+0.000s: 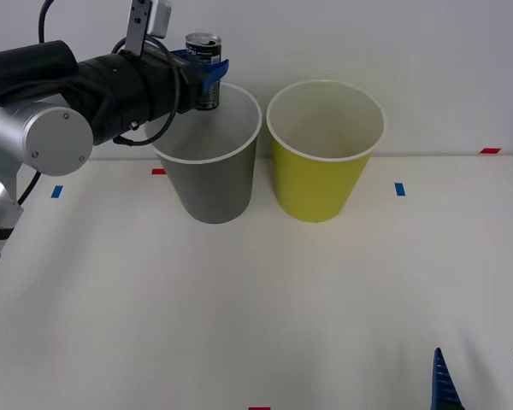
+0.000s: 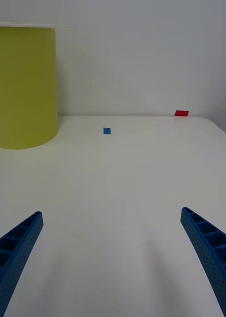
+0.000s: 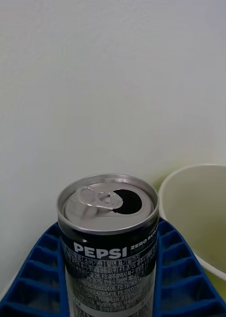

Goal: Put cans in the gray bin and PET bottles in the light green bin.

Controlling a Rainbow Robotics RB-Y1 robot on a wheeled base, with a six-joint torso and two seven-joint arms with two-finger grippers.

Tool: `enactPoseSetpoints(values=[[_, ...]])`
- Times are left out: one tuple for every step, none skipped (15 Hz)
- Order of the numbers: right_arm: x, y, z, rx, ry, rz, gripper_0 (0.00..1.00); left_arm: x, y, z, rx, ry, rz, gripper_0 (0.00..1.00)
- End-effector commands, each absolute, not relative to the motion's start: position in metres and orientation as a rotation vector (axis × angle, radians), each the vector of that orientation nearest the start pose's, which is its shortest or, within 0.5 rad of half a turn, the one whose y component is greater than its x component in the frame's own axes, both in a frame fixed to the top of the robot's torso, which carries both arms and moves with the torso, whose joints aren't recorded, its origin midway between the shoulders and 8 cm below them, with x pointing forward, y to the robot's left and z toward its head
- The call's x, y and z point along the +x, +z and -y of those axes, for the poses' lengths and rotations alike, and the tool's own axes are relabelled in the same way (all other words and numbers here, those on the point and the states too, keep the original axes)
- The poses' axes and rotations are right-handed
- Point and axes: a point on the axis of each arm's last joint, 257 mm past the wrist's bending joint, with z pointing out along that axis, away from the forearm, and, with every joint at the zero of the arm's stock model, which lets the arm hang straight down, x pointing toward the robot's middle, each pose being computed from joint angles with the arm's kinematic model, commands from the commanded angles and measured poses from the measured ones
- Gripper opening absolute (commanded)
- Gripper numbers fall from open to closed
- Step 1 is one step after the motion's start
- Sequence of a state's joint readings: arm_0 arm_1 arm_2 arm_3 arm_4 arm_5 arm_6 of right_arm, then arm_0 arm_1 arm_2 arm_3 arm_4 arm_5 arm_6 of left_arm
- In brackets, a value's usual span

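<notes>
A small black Pepsi can (image 1: pixel 203 67) with a silver top hangs upright above the far rim of the gray bin (image 1: pixel 212 184), clamped between the blue fingers of my left gripper (image 1: pixel 207 75). The left wrist view looks down on the can (image 3: pixel 109 233) with its opened pull-tab, a ribbed finger on each side. To the right of the gray bin stands the light green bin (image 1: pixel 318 179), its wall also seen in the right wrist view (image 2: pixel 24 89). My right gripper (image 1: pixel 483 380) rests low at the table's front right, fingers spread over bare tabletop. No PET bottles are in view.
Both bins stand at the back of the white table (image 1: pixel 256 307), close to the wall. Small blue (image 1: pixel 399 189) and red (image 1: pixel 490 150) tape marks dot the tabletop. Bare tabletop stretches from the bins to the front edge.
</notes>
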State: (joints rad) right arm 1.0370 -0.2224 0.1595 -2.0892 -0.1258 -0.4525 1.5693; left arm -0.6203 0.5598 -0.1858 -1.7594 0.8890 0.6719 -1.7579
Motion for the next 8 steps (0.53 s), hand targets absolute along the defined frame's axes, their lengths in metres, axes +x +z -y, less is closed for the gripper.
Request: enactPoseSetpoints(values=[[0.245,-0.249,0.29,0.043,-0.096,-1.615,0.97,0.591,0.021,-0.097,0.591,-0.389,-1.547,1.0],[0.245,-0.249,0.29,0.043,-0.096,-1.615,0.96,0.588,0.025,-0.099,0.591,-0.404,-1.546,1.0],[0.245,-0.249,0.29,0.043,-0.096,-1.615,0.97,0.585,0.034,-0.106,0.581,-0.423,-1.541,1.0],[0.245,-0.249,0.29,0.043,-0.096,-1.615,0.97,0.58,0.044,-0.111,0.582,-0.435,-1.539,1.0],[0.245,-0.249,0.29,0.043,-0.096,-1.615,0.96,0.576,0.05,-0.116,0.593,-0.422,-1.545,1.0],[0.245,-0.249,0.29,0.043,-0.096,-1.615,0.97,0.566,0.059,-0.125,0.613,-0.393,-1.544,1.0],[0.245,-0.249,0.29,0.043,-0.096,-1.615,0.96,0.556,0.061,-0.132,0.619,-0.376,-1.537,1.0],[0.245,-0.249,0.29,0.043,-0.096,-1.615,0.97,0.545,0.059,-0.14,0.609,-0.371,-1.527,1.0]])
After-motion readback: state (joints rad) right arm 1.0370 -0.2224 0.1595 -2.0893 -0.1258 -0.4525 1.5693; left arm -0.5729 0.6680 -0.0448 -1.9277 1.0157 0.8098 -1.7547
